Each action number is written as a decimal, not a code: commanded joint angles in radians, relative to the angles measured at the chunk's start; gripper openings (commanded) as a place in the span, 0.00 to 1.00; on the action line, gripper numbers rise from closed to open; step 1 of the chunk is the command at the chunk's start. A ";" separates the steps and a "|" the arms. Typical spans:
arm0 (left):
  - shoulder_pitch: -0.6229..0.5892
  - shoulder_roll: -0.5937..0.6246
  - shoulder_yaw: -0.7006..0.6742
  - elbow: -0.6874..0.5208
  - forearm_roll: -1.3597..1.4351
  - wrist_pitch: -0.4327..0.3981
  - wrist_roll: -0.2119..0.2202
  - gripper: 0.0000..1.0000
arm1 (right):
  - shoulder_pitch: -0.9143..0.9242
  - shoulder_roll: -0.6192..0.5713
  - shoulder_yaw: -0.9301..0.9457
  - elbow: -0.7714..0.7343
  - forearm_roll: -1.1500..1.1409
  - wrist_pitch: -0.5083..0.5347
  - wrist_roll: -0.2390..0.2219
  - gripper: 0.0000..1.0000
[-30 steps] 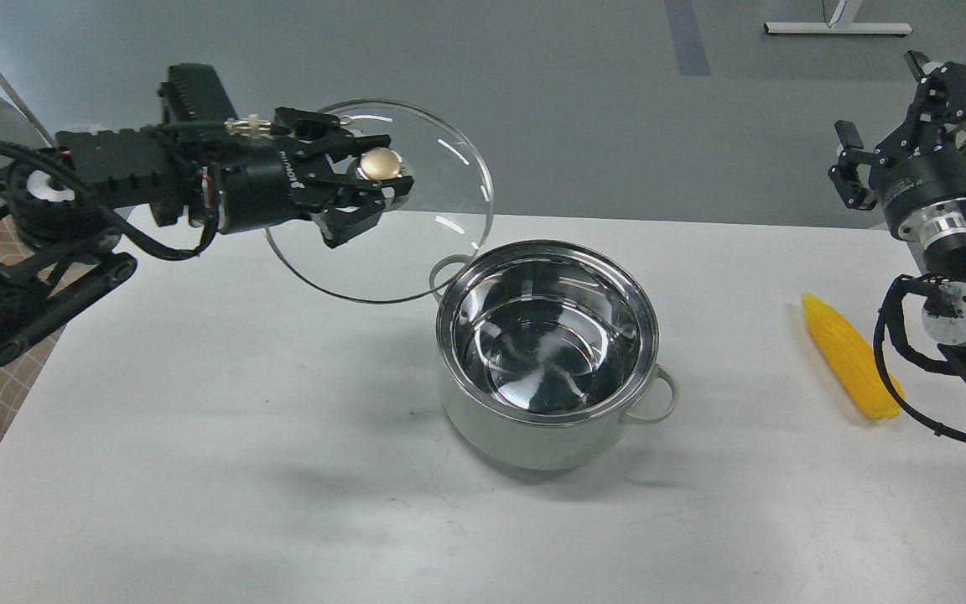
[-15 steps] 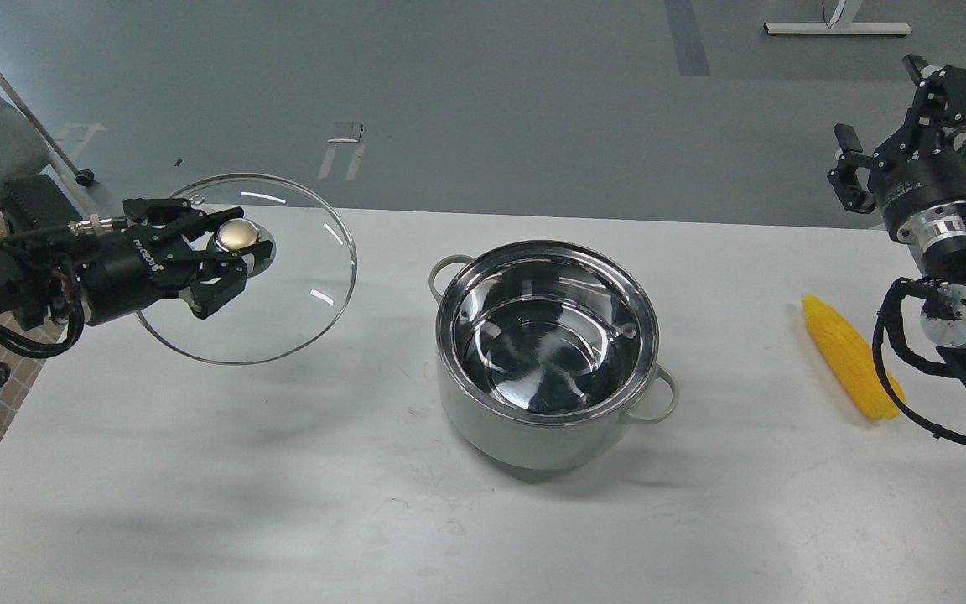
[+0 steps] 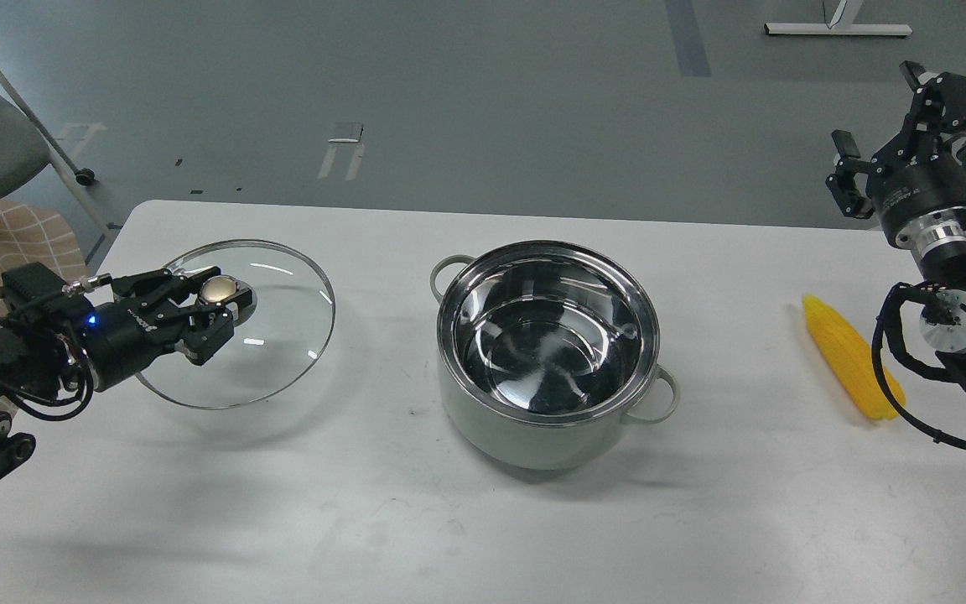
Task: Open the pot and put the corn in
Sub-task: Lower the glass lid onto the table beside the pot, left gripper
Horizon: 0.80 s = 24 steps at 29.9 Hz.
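- Head view, centre: pot stands upright and uncovered on the white surface, its shiny steel inside bare, one loop handle at the far left and one at the near right.
- Head view, left: left tool reaches in from the left edge, its fingers clamped on the brass-coloured knob of the glass lid. The lid is tilted, its far edge higher, low over the left part of the surface and well apart from the pot; whether its near edge touches the surface cannot be told.
- Head view, right: corn lies flat on the surface near the right edge, pointed end away from the robot, well apart from the pot.
- Head view, far right: right tool is raised beyond the corn, fingers spread apart and holding nothing.
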 commanded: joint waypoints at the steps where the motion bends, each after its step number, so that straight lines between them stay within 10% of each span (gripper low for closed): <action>1: 0.025 -0.032 0.000 0.041 -0.013 0.023 0.000 0.00 | 0.000 0.000 0.000 0.000 0.000 0.000 0.000 1.00; 24: 0.053 -0.123 0.003 0.164 -0.015 0.098 0.000 0.04 | -0.014 0.000 0.000 0.004 0.000 0.000 0.000 1.00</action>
